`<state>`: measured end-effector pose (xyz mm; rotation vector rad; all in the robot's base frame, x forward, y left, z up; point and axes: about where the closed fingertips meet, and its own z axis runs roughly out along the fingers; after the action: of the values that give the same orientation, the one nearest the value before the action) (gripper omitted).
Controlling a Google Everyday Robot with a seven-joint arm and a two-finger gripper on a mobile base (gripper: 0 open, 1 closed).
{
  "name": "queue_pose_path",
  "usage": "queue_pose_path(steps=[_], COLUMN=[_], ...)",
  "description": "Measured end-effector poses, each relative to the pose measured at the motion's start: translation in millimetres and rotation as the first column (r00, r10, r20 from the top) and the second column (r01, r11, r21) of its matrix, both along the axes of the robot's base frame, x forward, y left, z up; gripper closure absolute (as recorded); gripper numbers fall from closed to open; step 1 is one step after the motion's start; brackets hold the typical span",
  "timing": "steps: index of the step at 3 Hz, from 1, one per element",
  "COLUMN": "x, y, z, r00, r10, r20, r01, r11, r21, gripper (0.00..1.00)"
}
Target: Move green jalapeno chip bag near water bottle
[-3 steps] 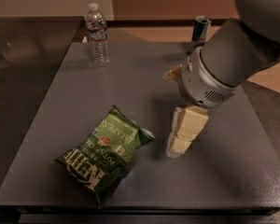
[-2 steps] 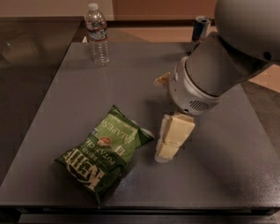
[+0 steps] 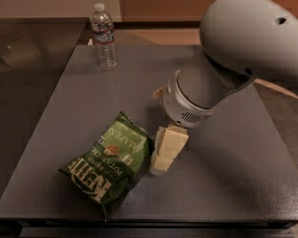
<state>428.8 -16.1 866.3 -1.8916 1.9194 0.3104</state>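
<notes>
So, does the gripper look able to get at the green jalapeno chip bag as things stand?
Probably yes. The gripper hangs low, close beside the green jalapeno chip bag, with nothing lying between them on the table.

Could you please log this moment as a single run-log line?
stage: pre-grasp | gripper: low beside green jalapeno chip bag, contact unclear | bag: flat on table | water bottle: upright, far corner, apart from bag

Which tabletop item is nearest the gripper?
The green jalapeno chip bag, lying flat right beside the gripper; the water bottle stands upright at the far edge.
</notes>
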Motion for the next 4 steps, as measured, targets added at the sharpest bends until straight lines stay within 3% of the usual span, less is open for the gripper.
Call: queue_pose_path(steps=[2,3,4], x=[2.4,0.4,-0.6], y=[17.2,21.2,23.5], z=[-15.8,-18.0,-16.9], r00=[0.9979,0.9961,0.9940], r10=[0.032,0.049,0.066], r20=[-0.057,-0.073,-0.087], r01=[-0.033,-0.050,-0.066], r11=[0.999,0.999,0.998], r21=[-0.010,-0.009,-0.001], gripper=[0.01,0.19,0.43])
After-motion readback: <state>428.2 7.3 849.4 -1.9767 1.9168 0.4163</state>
